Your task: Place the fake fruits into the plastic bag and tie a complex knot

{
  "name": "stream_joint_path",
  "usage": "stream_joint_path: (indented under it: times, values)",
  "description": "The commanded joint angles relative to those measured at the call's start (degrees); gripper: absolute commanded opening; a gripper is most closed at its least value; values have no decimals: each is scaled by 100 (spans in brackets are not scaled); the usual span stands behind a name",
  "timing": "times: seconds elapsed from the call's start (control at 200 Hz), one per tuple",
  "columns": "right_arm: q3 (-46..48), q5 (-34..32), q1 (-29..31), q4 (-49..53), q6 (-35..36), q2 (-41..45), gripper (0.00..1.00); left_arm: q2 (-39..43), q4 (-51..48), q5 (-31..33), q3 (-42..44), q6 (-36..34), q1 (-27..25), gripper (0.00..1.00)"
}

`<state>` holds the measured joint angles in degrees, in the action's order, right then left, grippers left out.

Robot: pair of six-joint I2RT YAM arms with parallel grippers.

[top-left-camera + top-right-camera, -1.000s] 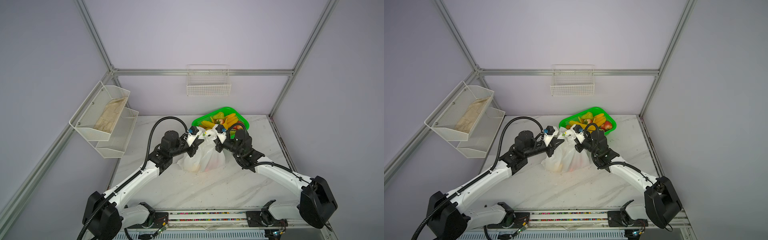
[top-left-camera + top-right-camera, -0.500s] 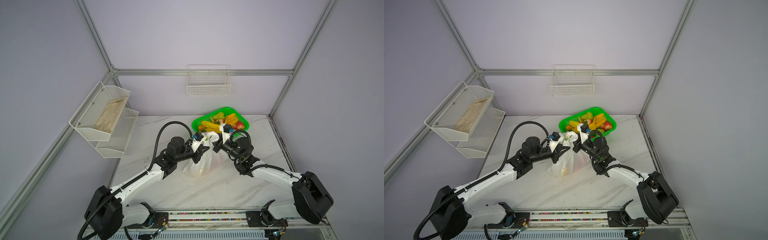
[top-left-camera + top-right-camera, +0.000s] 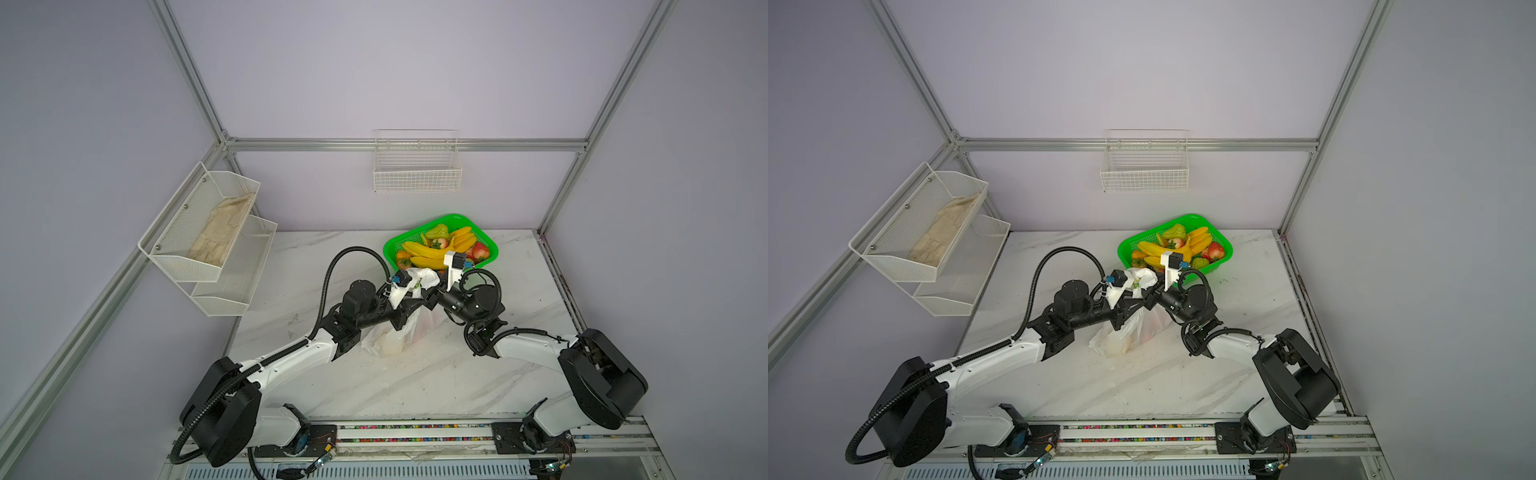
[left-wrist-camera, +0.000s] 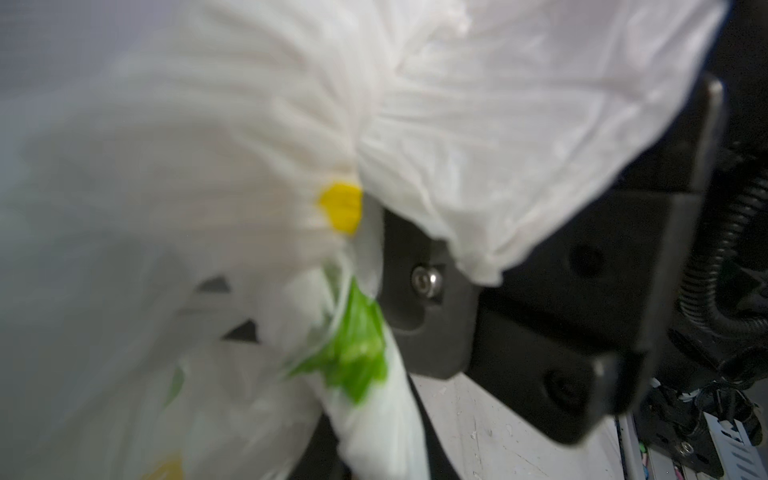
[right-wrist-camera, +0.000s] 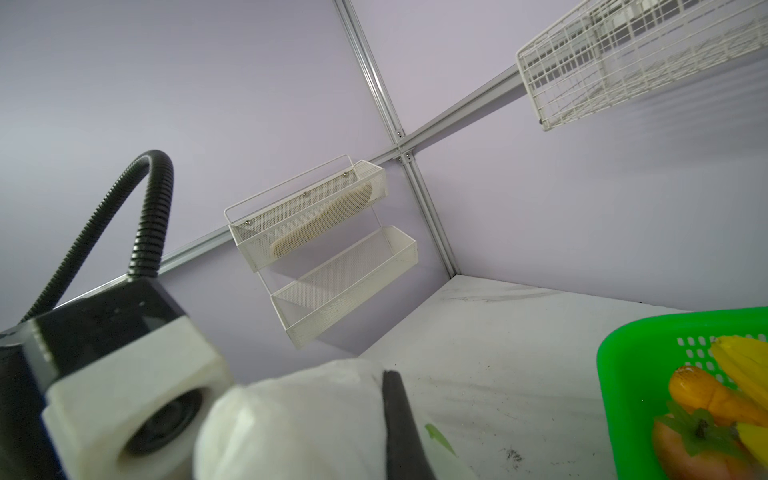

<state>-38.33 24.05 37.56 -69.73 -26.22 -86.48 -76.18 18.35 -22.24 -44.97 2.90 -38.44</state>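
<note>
Lilac-walled cell with aluminium framing; white marble table (image 3: 415,374) fills the floor in both top views. Left arm (image 3: 291,361) comes in from 7 o'clock and right arm (image 3: 536,345) from 4 o'clock, and they meet at table centre. Two-tier white mesh shelf (image 3: 232,286) hangs on the left wall at 10 o'clock, with a beige cloth (image 3: 220,232) in its upper tier. White wire basket (image 3: 417,166) is on the back wall at 12 o'clock. Green basket (image 3: 492,249) sits at 1 o'clock near the far table edge. Plastic bag (image 3: 388,338) is at table centre. Its body rests on the marble and its top is bunched up between the two wrists, at 7 o'clock of the green basket and just beside it. Fake fruits (image 3: 428,249) lie in the green basket: bananas, red ones, a green one. Left gripper (image 3: 409,311) is pressed into the bag's neck. In the left wrist view the film (image 4: 249,124) covers all but one black finger (image 4: 436,311), so I cannot tell how wide the jaws stand or whether they grip. Right gripper (image 3: 428,297) is fully closed and pinches the bag top from 3 o'clock. In the right wrist view the film (image 5: 291,415) is bunched against its finger (image 5: 399,424).
</note>
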Motion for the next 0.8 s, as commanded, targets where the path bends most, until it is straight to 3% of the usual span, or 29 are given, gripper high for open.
stream_joint_path:
  times: [0.0, 0.27, 0.505, 0.795]
  values:
    - [-5, 506, 28, -766, -194, 175, 0, 48, 395, 330, 293, 185, -32, 29]
    - [146, 840, -146, -583, -75, 278, 0, 695, 378, 762, 709, 377, -22, 52]
    - [108, 934, -223, -608, -25, 176, 0, 1495, -167, 1117, 970, 449, 2, 58]
    - [-8, 1028, -231, -236, 293, 204, 0, 2356, -695, 1448, 902, 449, 90, 57]
